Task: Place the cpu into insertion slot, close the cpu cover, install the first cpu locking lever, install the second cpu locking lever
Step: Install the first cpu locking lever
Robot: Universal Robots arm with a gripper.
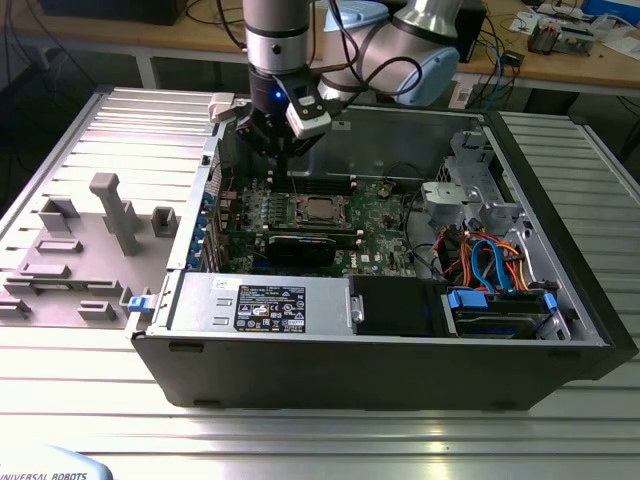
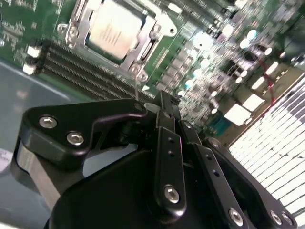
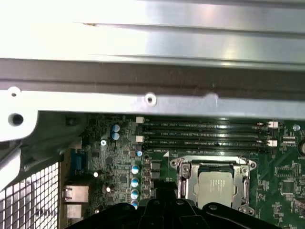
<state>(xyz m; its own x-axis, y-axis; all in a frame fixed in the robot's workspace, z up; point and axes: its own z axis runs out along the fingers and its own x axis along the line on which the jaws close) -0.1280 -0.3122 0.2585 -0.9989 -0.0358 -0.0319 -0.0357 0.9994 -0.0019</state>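
The small square cpu (image 3: 217, 187) has a dull, brushed silver metal top; the thin cpu cover (image 3: 183, 168) framing it is brighter silver-grey metal. The gripper (image 2: 164, 102) looks like glossy black plastic (with shiny steel screws).

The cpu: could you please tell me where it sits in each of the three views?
Exterior view: the cpu lies mid-motherboard, just below the gripper.
Second wrist view: it sits framed by the cpu cover.
First wrist view: it is at.
Shared landmark: the memory slots beside it.
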